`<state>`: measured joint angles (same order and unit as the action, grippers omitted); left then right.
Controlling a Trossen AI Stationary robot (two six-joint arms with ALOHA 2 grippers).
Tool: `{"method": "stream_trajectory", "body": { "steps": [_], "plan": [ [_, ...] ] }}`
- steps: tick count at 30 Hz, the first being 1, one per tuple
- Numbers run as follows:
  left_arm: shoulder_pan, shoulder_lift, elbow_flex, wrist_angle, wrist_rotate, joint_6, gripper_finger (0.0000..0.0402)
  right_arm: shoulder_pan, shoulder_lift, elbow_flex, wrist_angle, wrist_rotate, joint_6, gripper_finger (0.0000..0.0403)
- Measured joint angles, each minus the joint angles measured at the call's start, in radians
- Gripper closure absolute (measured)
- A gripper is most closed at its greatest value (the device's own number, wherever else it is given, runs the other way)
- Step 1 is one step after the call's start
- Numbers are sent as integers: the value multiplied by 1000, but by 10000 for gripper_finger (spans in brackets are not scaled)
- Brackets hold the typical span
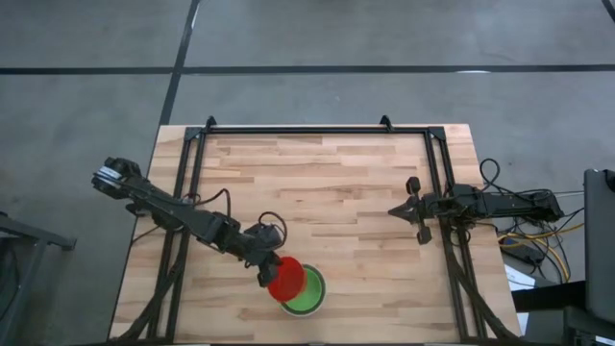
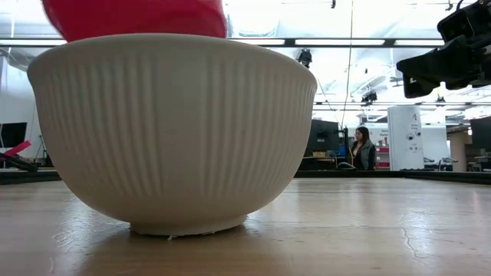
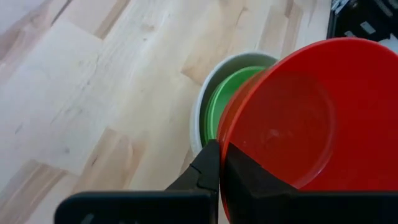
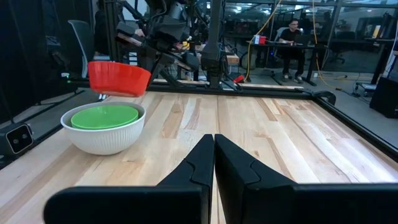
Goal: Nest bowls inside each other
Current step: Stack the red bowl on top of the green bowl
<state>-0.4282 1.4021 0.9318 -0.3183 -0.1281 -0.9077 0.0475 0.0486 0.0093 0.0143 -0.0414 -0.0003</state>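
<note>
A white ribbed bowl (image 1: 309,300) stands on its foot near the table's front edge, with a green bowl (image 4: 104,116) nested in it. A red bowl (image 1: 286,277) hangs upright just above the white bowl's left rim (image 4: 74,115). My left gripper (image 1: 266,274) is shut on the red bowl and reaches in from the table's left. In the low view the white bowl (image 2: 173,130) fills the picture, with the red bowl (image 2: 134,17) above it. My right gripper (image 4: 213,155) rests shut at the table's right side (image 1: 423,210), touching nothing. My left gripper pinches the red bowl's rim (image 3: 222,140) on the bowl's left side. One finger (image 3: 255,183) is inside the bowl and the other (image 3: 202,174) outside. The fingers slant down from the table's left. The bowl hangs clear, mouth up and nearly level, partly over the white bowl.
Black frame rails (image 1: 192,173) run along the table's left, far and right edges. Bare wood (image 1: 327,183) lies in the middle and far part of the table. Cables (image 1: 538,240) trail off the right side. A person (image 2: 360,149) sits in the room behind.
</note>
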Motion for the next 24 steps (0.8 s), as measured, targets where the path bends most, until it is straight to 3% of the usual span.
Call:
{"method": "stream_trajectory", "body": {
  "steps": [10,24],
  "plan": [
    [25,13,4,37,17,18,394,0,0,0,0,0,0,394],
    [30,222,251,-150,70,127,394,0,0,0,0,0,0,394]
  ]
}}
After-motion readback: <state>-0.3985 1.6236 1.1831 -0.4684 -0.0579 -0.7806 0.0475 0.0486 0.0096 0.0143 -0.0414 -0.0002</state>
